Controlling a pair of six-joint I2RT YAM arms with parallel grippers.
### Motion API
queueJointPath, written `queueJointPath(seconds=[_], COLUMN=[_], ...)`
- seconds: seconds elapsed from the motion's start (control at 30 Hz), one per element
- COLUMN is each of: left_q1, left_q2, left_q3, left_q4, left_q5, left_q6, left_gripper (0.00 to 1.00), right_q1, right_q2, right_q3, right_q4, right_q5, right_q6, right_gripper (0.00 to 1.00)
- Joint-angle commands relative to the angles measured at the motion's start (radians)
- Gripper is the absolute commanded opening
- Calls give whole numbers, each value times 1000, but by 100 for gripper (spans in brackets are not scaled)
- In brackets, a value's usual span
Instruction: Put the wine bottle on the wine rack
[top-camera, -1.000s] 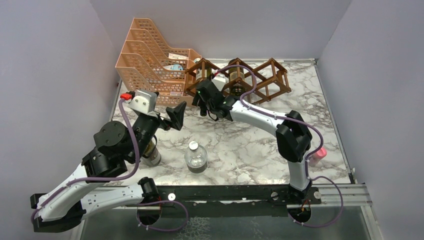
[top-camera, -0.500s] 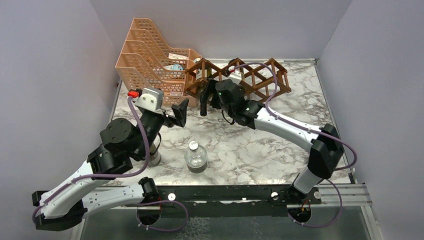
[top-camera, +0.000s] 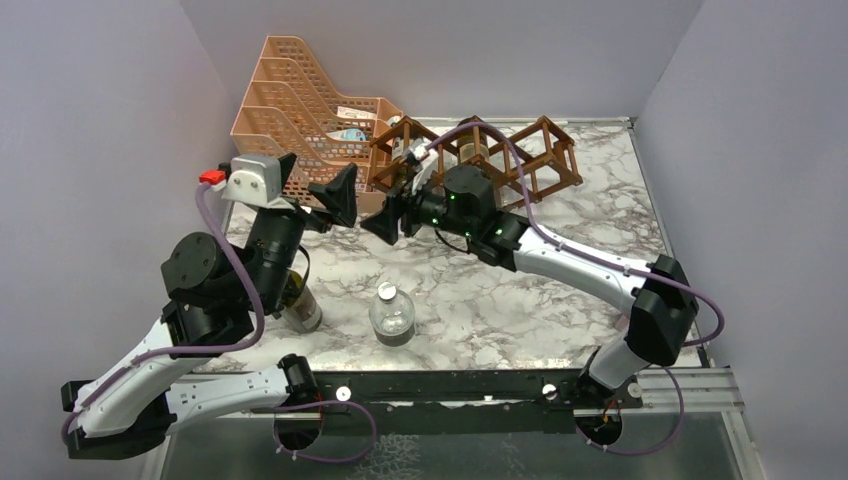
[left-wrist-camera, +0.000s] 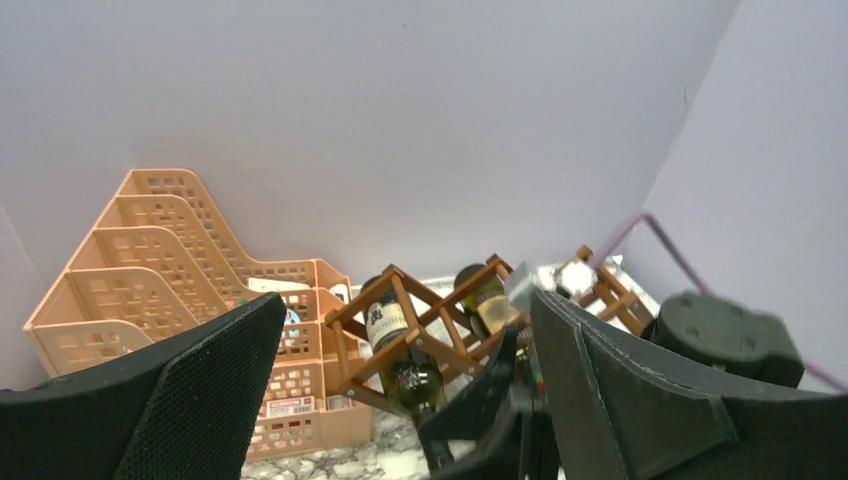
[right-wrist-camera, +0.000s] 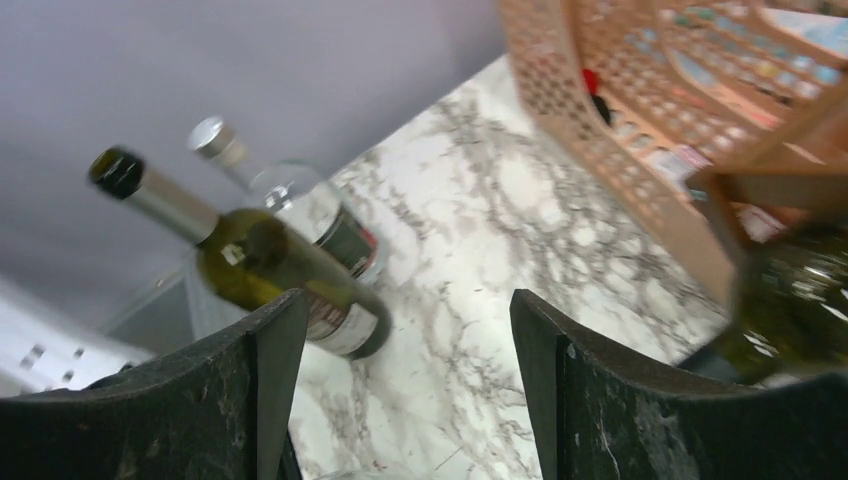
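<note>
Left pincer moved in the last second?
Yes: the left pincer moved up-image and slightly left, now overlapping the front of the orange file tray.

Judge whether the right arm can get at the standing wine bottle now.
Probably yes: the right pincer is open and empty, and bare marble separates it from the wine bottle. The left arm hanging over that bottle may crowd the approach.

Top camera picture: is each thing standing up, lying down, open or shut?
left tool: open, holding nothing.
right tool: open, holding nothing.
wine rack: upright, with two bottles lying in it.
wine bottle: standing on the table, not in the rack.
clear bottle: standing, cap on.
file tray: standing, small things in its lower tiers.
</note>
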Motion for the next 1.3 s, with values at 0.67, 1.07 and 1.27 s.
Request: queueJointPath(seconds=[0.67, 1.07, 1.27], left_q1=[-3, -3, -2], left_q2=[-10, -22, -28], left_q3=[85, 85, 89], left_q4=[117, 106, 91], left_q5=[-64, -65, -49], left_q6=[40, 45, 48], left_gripper=[99, 99, 99], right_q1=[280, 334, 340], right_q2=[463, 536, 434], right_q3=[458, 522, 423], right_q4=[163, 196, 274], right_q5=[-276, -181, -64], right_q6=[-288, -357, -434], right_gripper=[72, 37, 20])
